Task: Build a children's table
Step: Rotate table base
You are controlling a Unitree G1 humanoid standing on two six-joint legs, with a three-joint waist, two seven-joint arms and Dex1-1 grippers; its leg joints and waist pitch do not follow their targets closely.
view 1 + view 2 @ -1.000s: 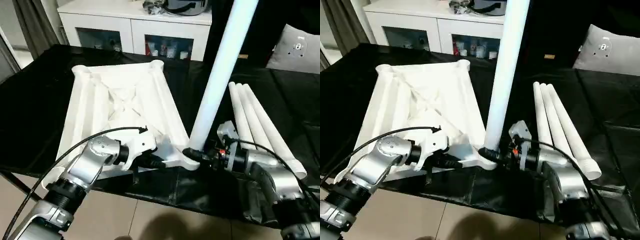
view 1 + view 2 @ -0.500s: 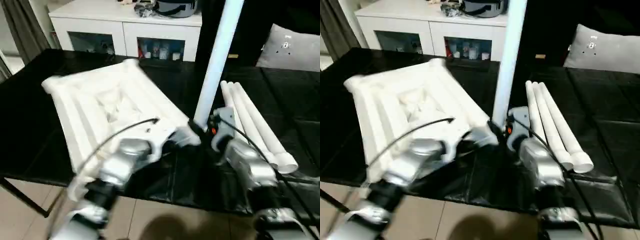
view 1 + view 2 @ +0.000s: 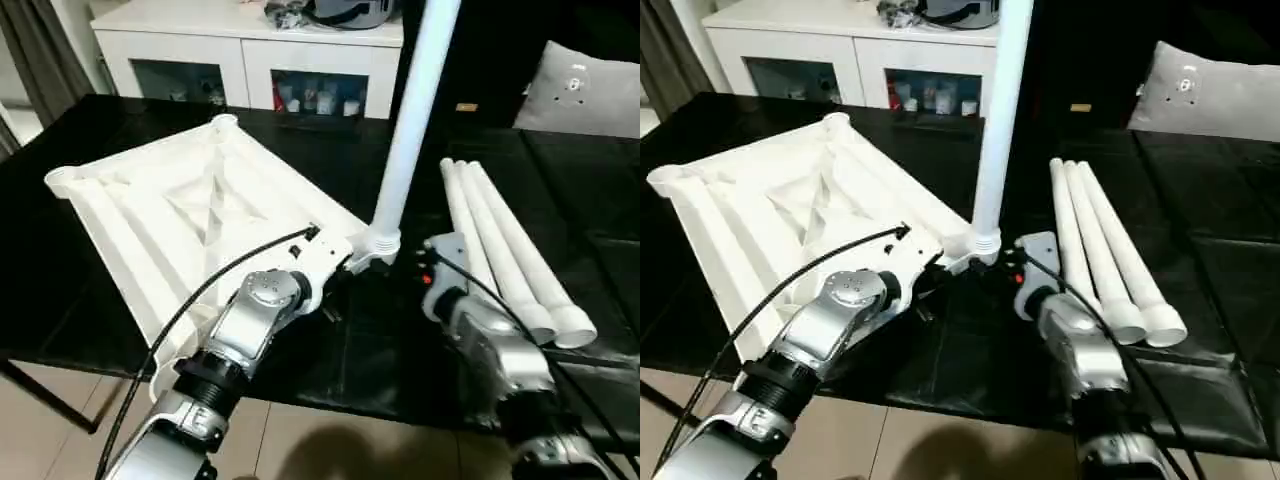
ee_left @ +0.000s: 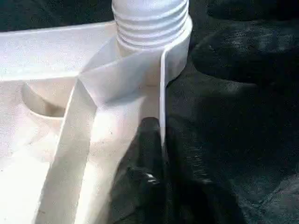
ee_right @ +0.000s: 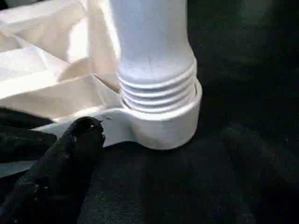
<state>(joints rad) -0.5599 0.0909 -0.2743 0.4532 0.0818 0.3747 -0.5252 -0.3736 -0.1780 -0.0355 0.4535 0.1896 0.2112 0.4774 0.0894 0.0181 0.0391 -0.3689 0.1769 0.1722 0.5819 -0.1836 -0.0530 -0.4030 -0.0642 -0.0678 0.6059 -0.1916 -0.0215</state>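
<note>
Black cloth [image 3: 90,250] covers the worktop, where the upturned top [image 3: 190,215] lies toward the left side, ribs up, one corner socket [image 5: 163,126] near the front edge holding an upright leg [image 3: 405,130] with threads showing above the rim. Left gripper [image 4: 161,144] is clamped on the top's thin edge wall beside that socket. Right gripper [image 3: 1015,262] sits just beside the socket, jaws apart, one finger [image 5: 70,158] near the rim. Three spare legs [image 3: 505,250] lie together at the right. Behind stand a cabinet [image 3: 250,60] and a cushion [image 3: 585,90].
</note>
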